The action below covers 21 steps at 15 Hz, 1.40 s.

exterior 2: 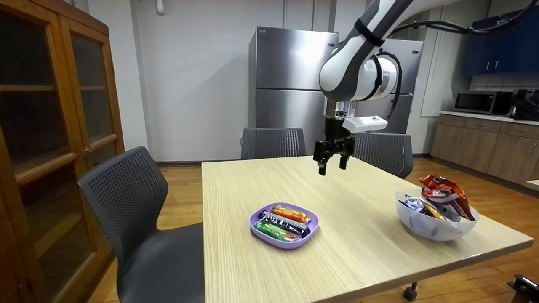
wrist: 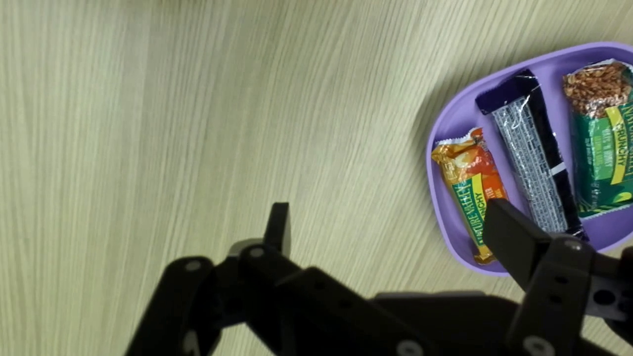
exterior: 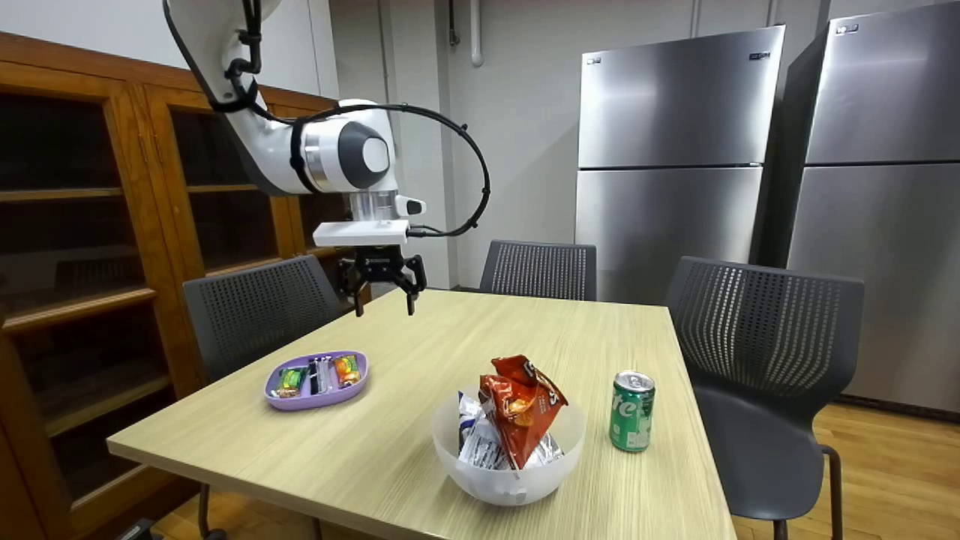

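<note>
- Orange bar [wrist: 470,195] is being held in a purple tray [wrist: 602,231], along the tray side nearest the gap between the fingers [wrist: 517,242] in the wrist view.
- Key offset: the bar is being seen to the right of mid-gap in that view, its lower part being partly covered by the finger there; its long axis is running steeply, slightly tilted, across the line joining the fingertips.
- Fingers are being held wide apart; nothing is being gripped or touched, the pair hanging well above the counter [exterior: 480,330].
- Dark bar [wrist: 533,163] and green bar [wrist: 606,153] are being lined up beside the orange one, roughly parallel, further right; the green one is being cut off by the view's edge.
- Tray is being shown on the counter, lower and further left than the fingers in both exterior views.
- White bowl [exterior: 506,487] is being shared by a red bag [exterior: 521,412] and other packets [exterior: 481,446], well apart from the tray; the red bag is sticking up past the rim.
- Green can [exterior: 631,412] is being stood upright just beside the bowl.
- Counter is being flanked by dark chairs [exterior: 757,337].
</note>
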Tool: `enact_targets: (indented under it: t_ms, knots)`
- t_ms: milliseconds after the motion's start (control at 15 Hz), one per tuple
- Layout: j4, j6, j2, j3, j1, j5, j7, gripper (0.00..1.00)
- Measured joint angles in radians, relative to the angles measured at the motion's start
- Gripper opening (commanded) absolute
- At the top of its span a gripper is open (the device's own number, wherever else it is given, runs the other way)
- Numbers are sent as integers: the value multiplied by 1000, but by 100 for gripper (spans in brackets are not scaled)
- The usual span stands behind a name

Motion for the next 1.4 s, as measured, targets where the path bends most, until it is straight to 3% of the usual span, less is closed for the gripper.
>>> enact_targets:
  t_ms: [400, 1400]
  knots:
    - [-64, 2, -65, -27, -11, 0, 45, 100]
    - [-70, 2, -67, -27, -11, 0, 52, 100]
